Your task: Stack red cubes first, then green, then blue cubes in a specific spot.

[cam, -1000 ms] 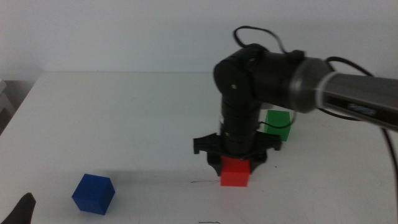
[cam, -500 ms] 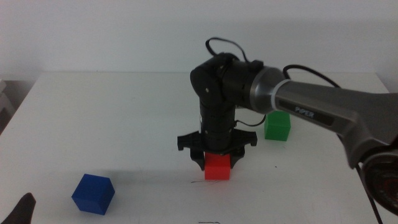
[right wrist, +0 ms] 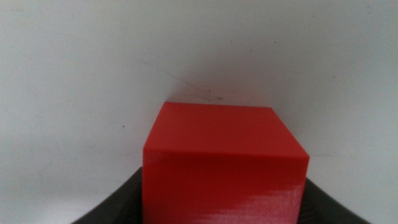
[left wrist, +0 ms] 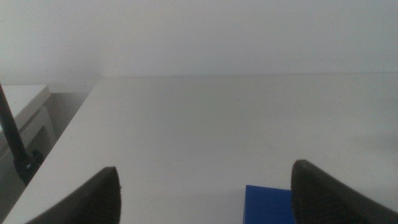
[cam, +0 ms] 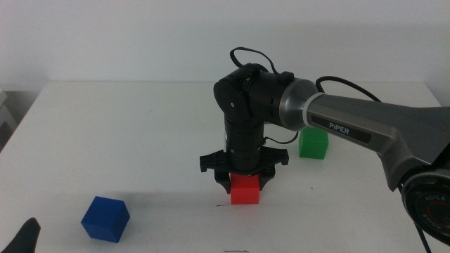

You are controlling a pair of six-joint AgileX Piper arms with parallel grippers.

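Note:
My right gripper (cam: 245,181) points straight down at the table's middle, shut on the red cube (cam: 245,191). In the right wrist view the red cube (right wrist: 224,155) fills the space between the dark jaws of the right gripper (right wrist: 224,211). The cube's base is at or just above the tabletop, beside a thin dark scratch line (cam: 222,204) that marks the spot (right wrist: 189,86). The green cube (cam: 313,143) sits behind and to the right. The blue cube (cam: 105,219) lies at the front left, near my open left gripper (cam: 24,236).
The left wrist view shows the left gripper (left wrist: 205,199) with jaws wide apart above the blue cube (left wrist: 268,204) and the white table's left edge (left wrist: 68,124). The right arm's long grey link (cam: 365,130) spans the table's right half.
The right gripper carried the red cube leftward across the table and lowered slightly. It has barely moved in the last half second. The left gripper has stayed put.

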